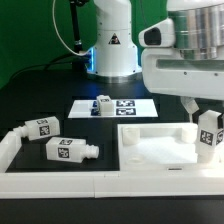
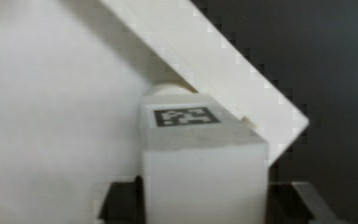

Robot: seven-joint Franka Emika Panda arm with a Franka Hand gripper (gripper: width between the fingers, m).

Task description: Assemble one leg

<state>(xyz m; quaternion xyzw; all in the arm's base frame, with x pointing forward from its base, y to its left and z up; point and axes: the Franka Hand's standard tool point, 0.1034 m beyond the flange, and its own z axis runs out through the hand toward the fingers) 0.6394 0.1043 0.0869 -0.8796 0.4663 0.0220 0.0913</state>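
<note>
Black tabletop [image 1: 40, 100] runs back to a green backdrop [image 1: 20, 40]. On it sits the big white tray [image 1: 150, 150], with the marker board [image 1: 135, 103] just behind the tray. At the tray's corner on the exterior view's right, the gripper [image 1: 206, 110] clamps the leg [image 1: 209, 138] upright.

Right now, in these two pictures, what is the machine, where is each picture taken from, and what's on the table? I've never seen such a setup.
This is one robot arm with a two-finger gripper. One picture comes from a camera off the arm, the other from a camera on its wrist. The gripper is shut on the leg, a small white tagged block, upright at the tray-like piece. A second leg and a third leg lie on the table; a marker board lies farther back.
</note>
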